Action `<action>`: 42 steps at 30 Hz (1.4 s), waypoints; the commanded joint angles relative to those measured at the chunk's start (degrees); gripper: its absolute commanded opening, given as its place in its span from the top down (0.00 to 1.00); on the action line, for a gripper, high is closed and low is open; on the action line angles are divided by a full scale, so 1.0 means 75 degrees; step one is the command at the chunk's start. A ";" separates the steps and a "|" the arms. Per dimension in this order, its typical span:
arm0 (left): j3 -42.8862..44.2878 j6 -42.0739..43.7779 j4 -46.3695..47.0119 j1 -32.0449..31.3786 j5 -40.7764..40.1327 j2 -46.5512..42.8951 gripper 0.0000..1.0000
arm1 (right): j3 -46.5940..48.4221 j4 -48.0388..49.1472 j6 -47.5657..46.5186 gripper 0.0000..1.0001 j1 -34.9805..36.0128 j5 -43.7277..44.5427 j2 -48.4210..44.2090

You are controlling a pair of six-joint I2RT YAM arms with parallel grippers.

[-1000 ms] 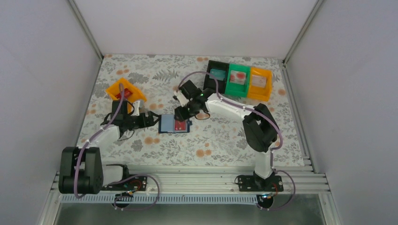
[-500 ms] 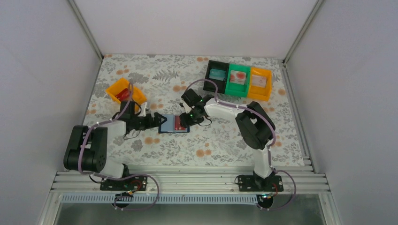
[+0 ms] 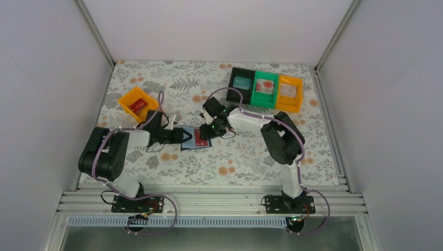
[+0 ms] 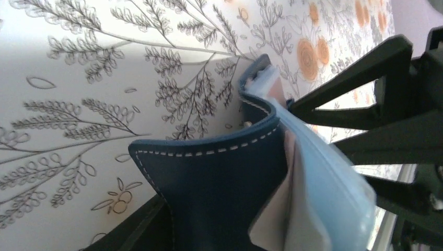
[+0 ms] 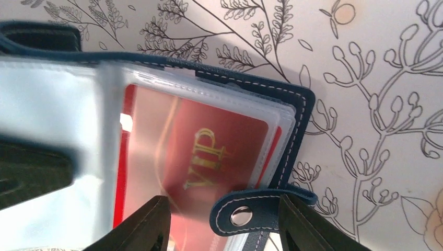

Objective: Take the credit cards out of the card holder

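Note:
The navy card holder [image 3: 189,145] lies open mid-table, and a red credit card [image 3: 200,137] shows in its right half. My left gripper [image 3: 183,136] is closing on its left flap. In the left wrist view that flap [image 4: 219,178] curls up off the cloth between the jaws, with one dark finger [image 4: 130,230] beneath it. My right gripper [image 3: 208,130] stands open over the right half. In the right wrist view the red VIP card [image 5: 209,141] sits under clear sleeves. The snap tab [image 5: 251,212] lies between the right gripper's [image 5: 223,204] spread fingers.
An orange bin [image 3: 137,103] holding a red card stands at the left. A black bin [image 3: 240,82], a green bin [image 3: 265,88] and an orange bin [image 3: 289,92], each with a card, stand in a row at the back right. Grey walls close off both sides.
My left gripper slid right to the card holder's left edge and is closing on the flap, turning the holder slightly. The right gripper came down over the right half earlier and has stayed there.

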 commanded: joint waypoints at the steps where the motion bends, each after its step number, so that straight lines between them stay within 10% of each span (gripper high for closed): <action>1: 0.0039 0.0123 -0.0127 -0.0162 0.0384 0.0189 0.60 | -0.0040 0.0292 -0.0046 0.46 -0.0033 -0.0050 0.0402; 6: 0.0079 0.0232 -0.0088 -0.0191 0.0587 0.0092 0.97 | -0.0206 0.0363 -0.0125 0.46 -0.0109 -0.0149 0.0201; 14: 0.0943 0.1234 -0.1553 -0.0191 0.1469 -0.0970 0.98 | -0.1086 0.0747 -0.1464 0.28 -0.1016 -0.1298 -0.2110; 25: 0.4711 0.5653 -0.5968 -0.0205 0.3089 -0.2858 0.98 | -0.1469 0.0879 -0.3057 0.02 -0.1931 -0.3976 -0.5150; 42: 0.5380 0.4887 -0.5673 -0.0238 0.3408 -0.3587 0.98 | -0.1231 0.2347 -0.2489 0.15 -0.1166 -0.4871 -0.5674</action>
